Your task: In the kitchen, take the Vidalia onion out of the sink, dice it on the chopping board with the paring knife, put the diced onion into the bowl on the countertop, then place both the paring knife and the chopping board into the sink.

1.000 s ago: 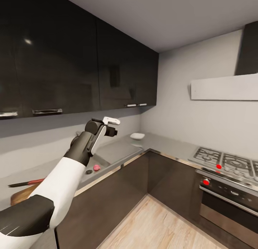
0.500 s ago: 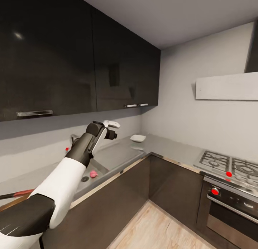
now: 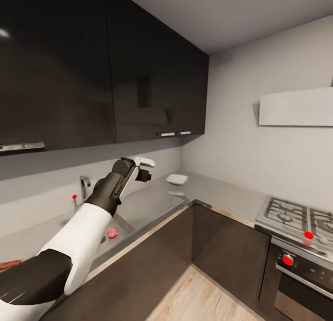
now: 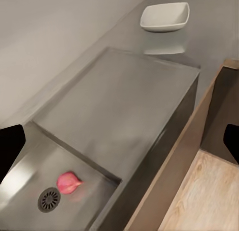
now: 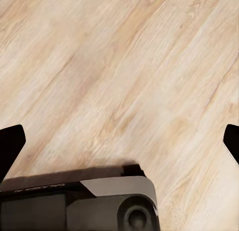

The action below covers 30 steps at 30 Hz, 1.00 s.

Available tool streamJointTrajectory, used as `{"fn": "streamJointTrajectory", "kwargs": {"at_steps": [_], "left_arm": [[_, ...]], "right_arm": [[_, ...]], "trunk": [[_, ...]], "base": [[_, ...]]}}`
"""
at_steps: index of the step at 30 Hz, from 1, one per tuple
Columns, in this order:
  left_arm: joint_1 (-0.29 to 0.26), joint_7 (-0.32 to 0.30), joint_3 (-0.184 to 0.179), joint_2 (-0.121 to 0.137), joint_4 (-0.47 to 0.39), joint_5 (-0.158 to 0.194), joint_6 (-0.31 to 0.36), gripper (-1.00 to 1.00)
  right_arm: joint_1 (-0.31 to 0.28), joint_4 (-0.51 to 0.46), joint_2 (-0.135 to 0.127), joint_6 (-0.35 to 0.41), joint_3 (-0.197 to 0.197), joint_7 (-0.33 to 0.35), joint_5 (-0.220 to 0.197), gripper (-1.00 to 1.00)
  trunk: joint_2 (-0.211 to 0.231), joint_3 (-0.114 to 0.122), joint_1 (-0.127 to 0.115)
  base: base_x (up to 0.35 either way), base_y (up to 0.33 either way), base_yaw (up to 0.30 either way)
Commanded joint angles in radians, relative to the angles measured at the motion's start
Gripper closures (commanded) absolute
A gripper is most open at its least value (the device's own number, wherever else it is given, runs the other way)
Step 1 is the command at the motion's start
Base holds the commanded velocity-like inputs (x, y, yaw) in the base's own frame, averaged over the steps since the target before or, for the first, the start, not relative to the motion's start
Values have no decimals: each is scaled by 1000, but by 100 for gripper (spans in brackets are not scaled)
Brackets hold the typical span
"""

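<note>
At the far left edge of the head view a sliver of red, probably the paring knife (image 3: 8, 264), lies on the countertop (image 3: 222, 189), and next along, past the chrome tap (image 3: 84, 186), the Vidalia onion (image 3: 111, 232) sits in the sink (image 3: 121, 225) just beside the round drain (image 4: 49, 199). Above the flat drainboard (image 4: 119, 111) the left gripper (image 3: 144, 168) hangs with its fingers spread wide and nothing between them. Further right the bowl (image 3: 177, 178) stands near the corner, a gas hob (image 3: 296, 217) lies at the right edge, and the right gripper (image 5: 119, 138), likewise spread, faces the wood floor (image 5: 124, 66).
</note>
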Motion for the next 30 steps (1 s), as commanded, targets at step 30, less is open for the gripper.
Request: {"fn": "streamJointTrajectory", "kwargs": {"at_steps": [30], "left_arm": [[-1,8,-3,1,31,6,1,-100]], "right_arm": [[0,3,3,5,8,-3,-9,-100]], "trunk": [[-1,-49,1]], "base": [[299,-124,0]]}}
